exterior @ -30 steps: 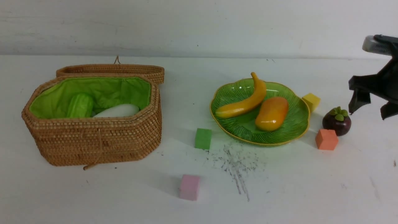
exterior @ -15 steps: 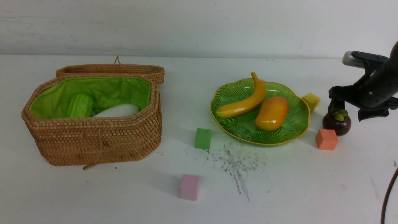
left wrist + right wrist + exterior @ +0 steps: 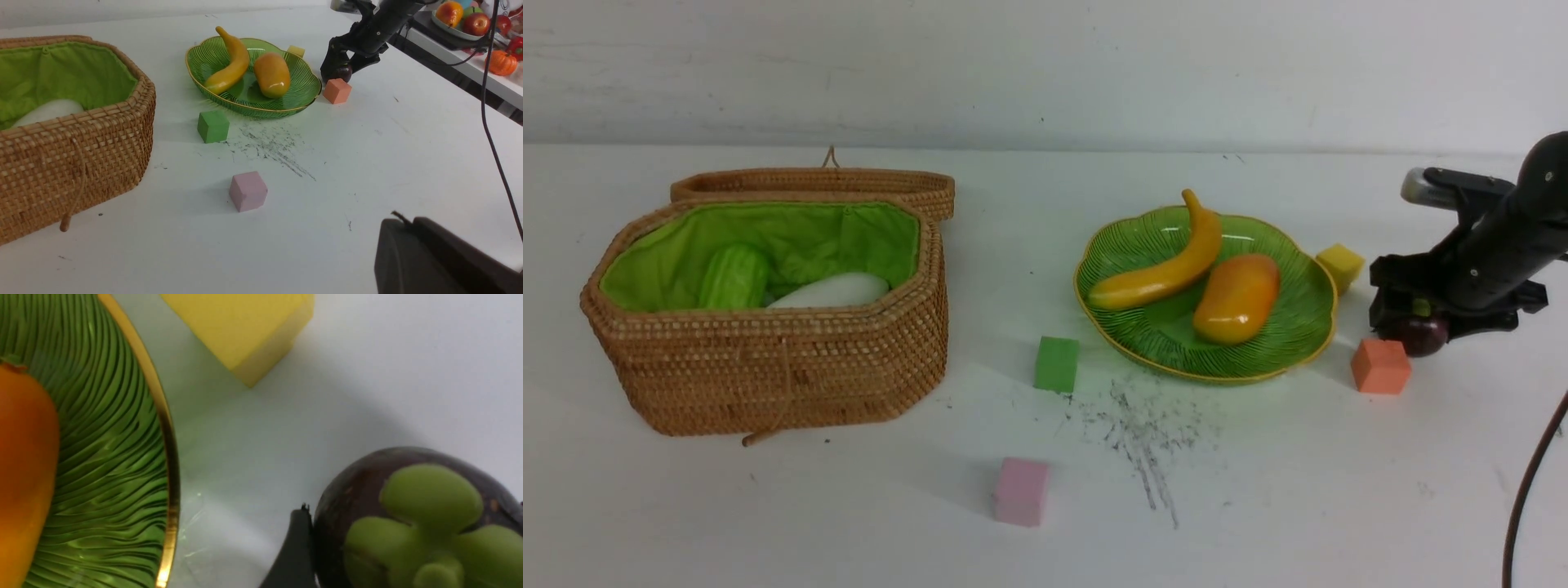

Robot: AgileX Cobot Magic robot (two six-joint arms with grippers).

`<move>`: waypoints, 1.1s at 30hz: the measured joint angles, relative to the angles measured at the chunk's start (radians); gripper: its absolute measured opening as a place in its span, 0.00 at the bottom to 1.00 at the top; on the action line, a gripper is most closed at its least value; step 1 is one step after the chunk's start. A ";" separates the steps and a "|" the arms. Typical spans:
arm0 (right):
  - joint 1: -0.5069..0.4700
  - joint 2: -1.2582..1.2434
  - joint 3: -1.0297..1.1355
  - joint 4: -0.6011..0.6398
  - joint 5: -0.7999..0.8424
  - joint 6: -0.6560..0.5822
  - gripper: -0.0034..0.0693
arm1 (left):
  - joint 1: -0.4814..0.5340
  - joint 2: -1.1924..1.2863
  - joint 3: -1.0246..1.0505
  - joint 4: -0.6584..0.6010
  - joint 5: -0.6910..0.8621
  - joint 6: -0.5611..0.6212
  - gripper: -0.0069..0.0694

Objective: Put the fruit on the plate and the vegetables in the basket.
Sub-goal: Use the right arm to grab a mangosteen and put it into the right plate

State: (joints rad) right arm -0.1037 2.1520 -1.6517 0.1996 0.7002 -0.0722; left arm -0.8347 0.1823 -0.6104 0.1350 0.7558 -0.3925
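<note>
The right gripper (image 3: 1419,314) covers most of the mangosteen (image 3: 1423,335) in the front view; whether its fingers touch the fruit cannot be told. The basket (image 3: 768,367) wall hides the lower radish (image 3: 829,290) and cucumber (image 3: 734,278). The left gripper (image 3: 441,261) is cut off at the picture's edge.

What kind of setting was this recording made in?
Probably a robot lab or test bench: a bare, scuffed white table against a plain wall, toy-like foam cubes such as the pink cube, and a side shelf of spare fake produce.

right claw (image 3: 1419,314) astride mangosteen (image 3: 1423,333), banana (image 3: 1164,260) and mango (image 3: 1236,297) on plate (image 3: 1307,343)
</note>
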 joint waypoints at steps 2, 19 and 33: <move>0.000 0.002 -0.003 0.000 0.000 -0.001 0.86 | 0.000 0.000 0.000 0.000 0.000 0.000 0.11; 0.061 -0.254 -0.005 0.108 0.097 -0.064 0.85 | 0.000 0.000 0.000 -0.001 -0.014 0.000 0.12; 0.389 -0.169 -0.005 0.159 0.071 -0.162 0.85 | 0.000 0.000 0.000 0.000 -0.092 0.000 0.12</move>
State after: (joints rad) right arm 0.2850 1.9828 -1.6571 0.3589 0.7709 -0.2339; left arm -0.8347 0.1823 -0.6104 0.1351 0.6637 -0.3925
